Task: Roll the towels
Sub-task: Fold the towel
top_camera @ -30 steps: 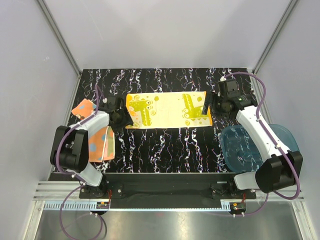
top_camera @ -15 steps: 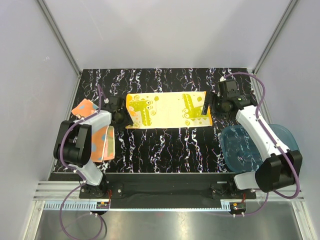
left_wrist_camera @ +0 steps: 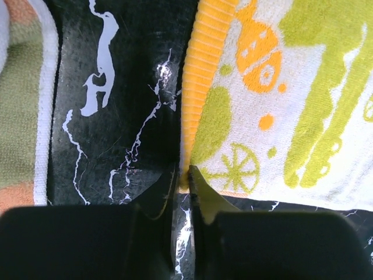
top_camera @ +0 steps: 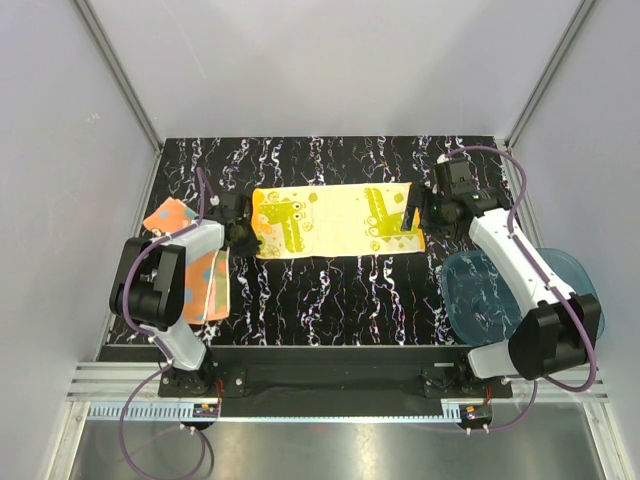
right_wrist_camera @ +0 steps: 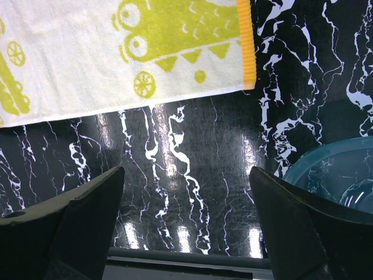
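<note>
A: Which step?

B: Opening of the first roll, by the look of it. Pinching the near left corner of the yellow towel (left_wrist_camera: 274,99) with the left gripper (left_wrist_camera: 183,175), jaws drawn almost together right on the orange ribbed hem. Hard to swear from the wrist view that cloth sits between the tips rather than just against them.

A: And on the other side?

B: Holding the right gripper (right_wrist_camera: 186,224) spread wide and empty above the bare table (top_camera: 340,290), just off the towel's near right corner, beside the blue tray (right_wrist_camera: 332,169).

A: Where to find the towels themselves?

B: Look mid-table for the yellow one, laid out flat and long from left to right, between the two grippers. Look at the far left for the orange dotted towel (top_camera: 208,288), bunched under and beside the left arm, not yet rolled or touched.

A: Next move?

B: Probably lifting that pinched corner and folding the short edge over toward the right to start a tight first turn. Calls for a firm hold on the hem, a low lift so as not to drag the whole cloth, and likely some pinning or a matching grip from the right side to keep the roll straight.

A: Anything to read? Brand, label?

B: Nothing legible. Only a print of green crocodile-like figures, small wheels and orange dots; no tag or lettering to make out.
</note>
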